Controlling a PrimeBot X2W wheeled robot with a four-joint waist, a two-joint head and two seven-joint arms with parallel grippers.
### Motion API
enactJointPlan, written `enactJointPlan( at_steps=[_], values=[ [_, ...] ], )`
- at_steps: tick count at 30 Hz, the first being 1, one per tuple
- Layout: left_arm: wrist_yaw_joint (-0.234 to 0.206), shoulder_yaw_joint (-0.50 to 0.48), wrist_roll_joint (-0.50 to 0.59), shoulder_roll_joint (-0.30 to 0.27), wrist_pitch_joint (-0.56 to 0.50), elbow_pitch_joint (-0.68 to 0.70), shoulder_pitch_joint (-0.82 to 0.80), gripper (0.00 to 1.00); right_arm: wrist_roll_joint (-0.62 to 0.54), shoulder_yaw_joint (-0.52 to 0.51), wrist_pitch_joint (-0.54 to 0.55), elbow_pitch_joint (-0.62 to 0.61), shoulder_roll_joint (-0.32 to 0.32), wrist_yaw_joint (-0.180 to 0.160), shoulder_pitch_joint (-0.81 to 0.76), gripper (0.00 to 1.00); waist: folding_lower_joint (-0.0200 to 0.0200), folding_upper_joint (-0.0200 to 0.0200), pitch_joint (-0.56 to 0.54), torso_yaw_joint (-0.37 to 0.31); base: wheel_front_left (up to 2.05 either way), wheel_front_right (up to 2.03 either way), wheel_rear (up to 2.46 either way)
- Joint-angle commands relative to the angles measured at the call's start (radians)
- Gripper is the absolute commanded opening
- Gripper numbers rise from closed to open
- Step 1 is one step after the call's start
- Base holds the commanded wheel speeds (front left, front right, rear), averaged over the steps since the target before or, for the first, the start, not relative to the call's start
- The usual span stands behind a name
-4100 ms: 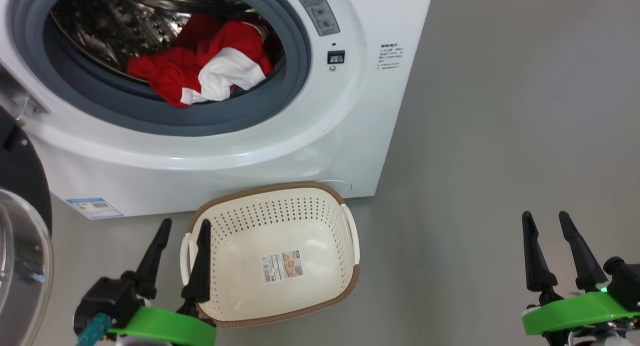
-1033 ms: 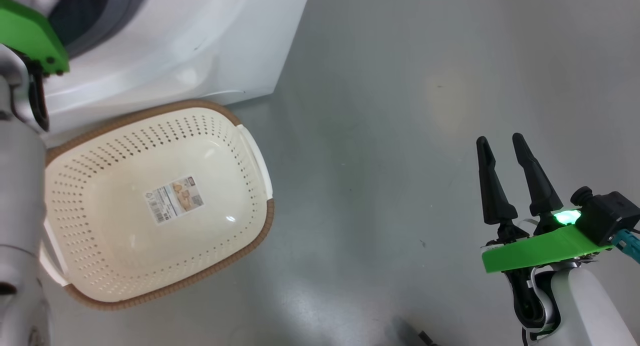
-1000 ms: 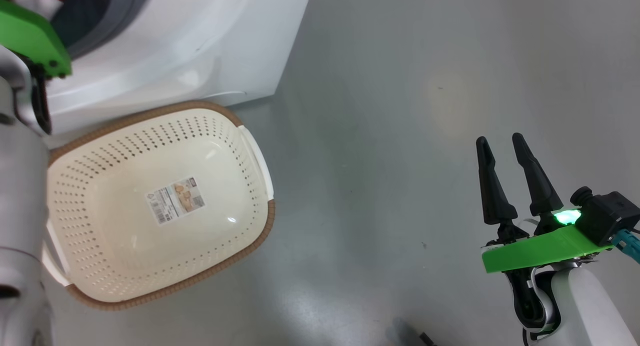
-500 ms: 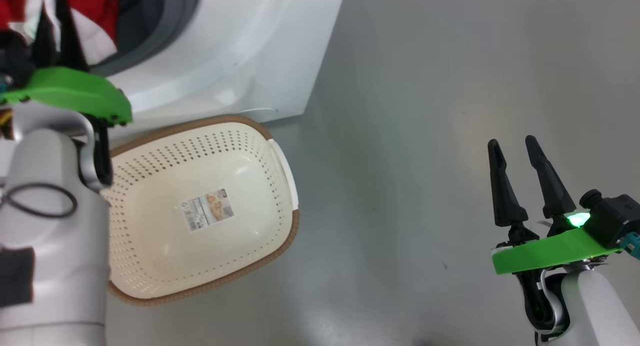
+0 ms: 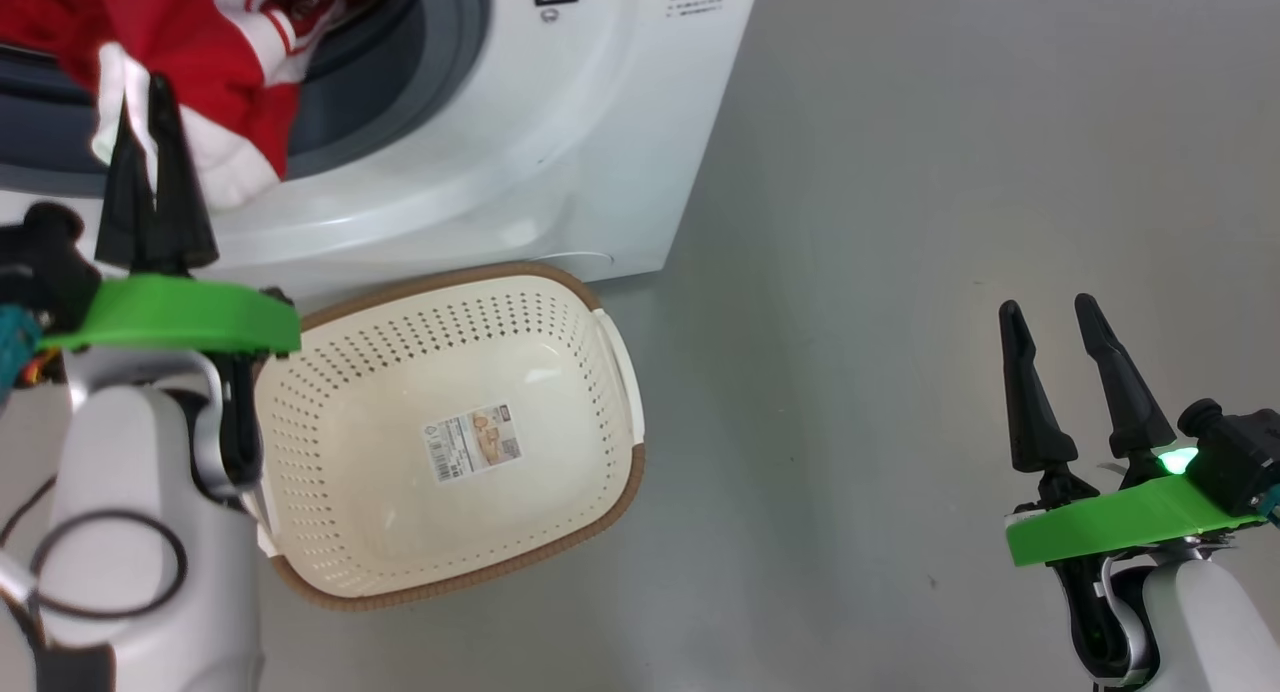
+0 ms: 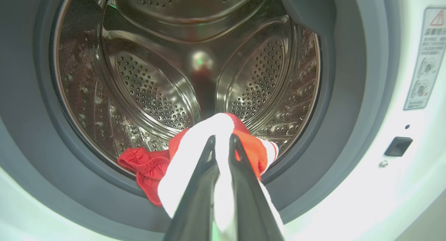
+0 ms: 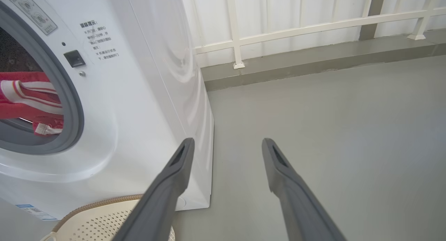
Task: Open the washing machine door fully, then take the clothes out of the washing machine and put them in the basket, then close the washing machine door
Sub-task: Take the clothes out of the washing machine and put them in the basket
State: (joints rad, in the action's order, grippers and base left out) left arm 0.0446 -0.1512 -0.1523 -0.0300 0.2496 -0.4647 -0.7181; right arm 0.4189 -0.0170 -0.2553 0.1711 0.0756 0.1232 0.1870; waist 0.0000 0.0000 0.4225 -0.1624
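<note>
Basket [image 5: 628, 487], cream, holes in the sides, brown rim, sits on the grey floor [image 5: 900, 222] right at the foot of the washing machine [image 5: 560, 122]. Nothing in it except a paper label [image 5: 472, 443] stuck to the bottom, with a barcode and a small picture; the text is too small to read. The steel drum [image 6: 156, 77] is open to view. The clothes [image 5: 200, 52], red with white parts, are bunched at its mouth and spill out over the grey rubber ring [image 6: 348, 105]. The left gripper [image 5: 142, 92] is at the opening, its jaws nearly together and pinched on a white fold of the clothes. The right gripper [image 5: 1047, 304] is well off to the side over bare floor, jaws spread wide, holding nothing. On the machine front there is a grey warning sticker [image 6: 425, 60] with a red triangle and small icons, unreadable. There are also a few lines of black print [image 7: 99, 40], too small to read, a dark square socket [image 7: 74, 58] and a blue label [image 7: 36, 211] low on the front.
</note>
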Motion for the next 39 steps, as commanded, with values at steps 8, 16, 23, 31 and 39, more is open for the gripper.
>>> enactJointPlan(
  at_steps=[8,16,23,31,39],
  values=[
    [-0.019,0.024,-0.041,-0.021,0.012,0.202,0.107,0.00,-0.015,0.011,-0.006,-0.028,0.021,0.008,-0.030,1.00,0.0000,0.0000,-0.015,0.027,0.00,0.00,0.00],
    [-0.064,0.076,-0.069,-0.020,0.012,0.417,0.163,0.00,-0.016,0.007,-0.006,-0.031,0.022,0.008,-0.028,1.00,0.0000,0.0000,-0.012,0.032,0.00,0.00,0.00],
    [-0.106,0.125,-0.055,-0.020,0.012,0.621,0.198,0.00,-0.015,0.007,-0.006,-0.032,0.020,0.008,-0.023,1.00,0.0000,0.0000,-0.006,0.030,0.00,0.00,0.00],
    [-0.117,0.162,-0.076,-0.020,0.012,0.538,0.251,0.00,-0.014,0.014,-0.006,-0.030,0.018,0.008,-0.019,1.00,0.0000,0.0000,-0.001,0.030,0.00,0.00,0.00],
    [-0.102,0.178,-0.114,-0.020,0.012,0.360,0.306,0.00,-0.010,0.023,-0.006,-0.029,0.012,0.008,-0.016,1.00,0.0000,0.0000,0.009,0.022,0.00,0.00,0.00]
  ],
)
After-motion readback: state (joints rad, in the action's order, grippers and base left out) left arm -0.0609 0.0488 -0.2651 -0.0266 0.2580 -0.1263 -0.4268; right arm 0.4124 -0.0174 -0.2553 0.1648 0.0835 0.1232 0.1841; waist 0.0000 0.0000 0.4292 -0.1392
